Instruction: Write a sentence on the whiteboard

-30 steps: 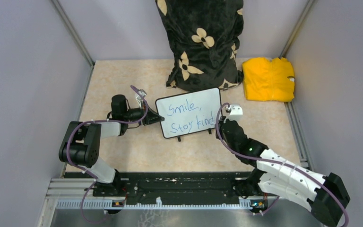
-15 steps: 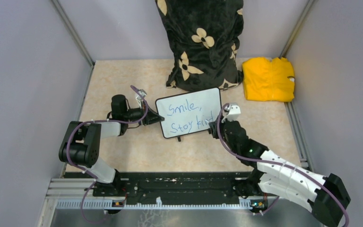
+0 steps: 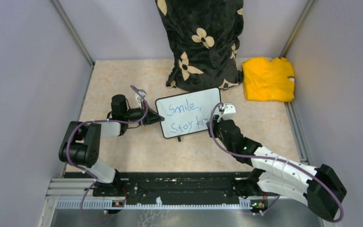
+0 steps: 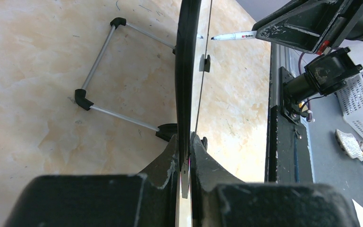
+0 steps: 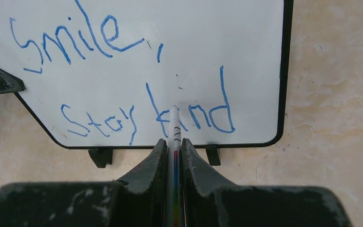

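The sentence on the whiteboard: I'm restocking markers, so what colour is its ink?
Blue. The sentence shows best in the right wrist view.

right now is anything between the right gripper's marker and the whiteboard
Nothing visible stands between them. The right gripper holds the marker pointed straight at the whiteboard, its tip at the word kind in the sentence. The left gripper clamps the board's left edge, well away from the tip.

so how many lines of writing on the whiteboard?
2. The top line, "Smile,", spans the upper whiteboard; the bottom line, "Stay kind", runs below it, partly behind the marker.
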You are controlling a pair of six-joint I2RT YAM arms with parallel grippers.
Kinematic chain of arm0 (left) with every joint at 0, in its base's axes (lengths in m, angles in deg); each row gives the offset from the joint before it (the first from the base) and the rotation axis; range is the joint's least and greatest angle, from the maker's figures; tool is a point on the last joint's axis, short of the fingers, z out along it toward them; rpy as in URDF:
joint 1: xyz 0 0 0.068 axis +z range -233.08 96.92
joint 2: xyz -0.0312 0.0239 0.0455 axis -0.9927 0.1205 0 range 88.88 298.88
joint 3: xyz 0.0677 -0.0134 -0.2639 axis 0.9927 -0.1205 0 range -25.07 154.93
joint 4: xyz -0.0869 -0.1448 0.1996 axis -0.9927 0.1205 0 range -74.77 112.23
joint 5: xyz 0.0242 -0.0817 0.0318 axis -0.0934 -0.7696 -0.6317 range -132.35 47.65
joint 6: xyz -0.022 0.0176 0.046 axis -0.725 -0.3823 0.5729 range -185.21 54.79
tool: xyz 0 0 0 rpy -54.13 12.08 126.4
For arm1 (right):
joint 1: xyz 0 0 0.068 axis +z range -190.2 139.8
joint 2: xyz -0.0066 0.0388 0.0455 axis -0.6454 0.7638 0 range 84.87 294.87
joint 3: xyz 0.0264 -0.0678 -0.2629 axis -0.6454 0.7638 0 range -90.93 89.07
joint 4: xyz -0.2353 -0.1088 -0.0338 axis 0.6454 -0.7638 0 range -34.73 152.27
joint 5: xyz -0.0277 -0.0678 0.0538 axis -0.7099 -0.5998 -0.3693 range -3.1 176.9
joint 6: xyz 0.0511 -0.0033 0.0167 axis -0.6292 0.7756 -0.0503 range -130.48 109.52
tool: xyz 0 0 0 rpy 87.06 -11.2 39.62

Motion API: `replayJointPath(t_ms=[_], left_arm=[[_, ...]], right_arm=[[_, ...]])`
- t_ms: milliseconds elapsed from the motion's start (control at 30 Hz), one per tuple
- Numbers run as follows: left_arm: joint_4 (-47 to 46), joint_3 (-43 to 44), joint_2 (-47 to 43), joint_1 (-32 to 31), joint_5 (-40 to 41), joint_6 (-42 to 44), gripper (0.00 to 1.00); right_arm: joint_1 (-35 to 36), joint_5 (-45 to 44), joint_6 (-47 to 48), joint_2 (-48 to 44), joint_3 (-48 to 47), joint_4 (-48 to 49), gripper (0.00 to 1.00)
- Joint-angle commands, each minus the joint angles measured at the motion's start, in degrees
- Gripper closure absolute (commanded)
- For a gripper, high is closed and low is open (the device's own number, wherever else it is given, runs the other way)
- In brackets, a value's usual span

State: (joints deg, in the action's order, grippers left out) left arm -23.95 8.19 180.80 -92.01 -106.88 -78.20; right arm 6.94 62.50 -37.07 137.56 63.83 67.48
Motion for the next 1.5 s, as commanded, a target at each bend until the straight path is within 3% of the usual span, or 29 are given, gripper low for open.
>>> replayJointPath(t_ms=[0, 1467], left_arm=[[3.45, 0.17, 0.70, -0.65, 3.47, 3.46, 1.00], [3.76, 0.33, 0.59, -0.65, 3.54, 3.59, 1.00]], right_arm=[[0.50, -1.69, 0.51, 0.05, -3.18, 4.59, 1.00], [0.50, -3.93, -1.97, 0.97, -2.51, 1.70, 1.00]])
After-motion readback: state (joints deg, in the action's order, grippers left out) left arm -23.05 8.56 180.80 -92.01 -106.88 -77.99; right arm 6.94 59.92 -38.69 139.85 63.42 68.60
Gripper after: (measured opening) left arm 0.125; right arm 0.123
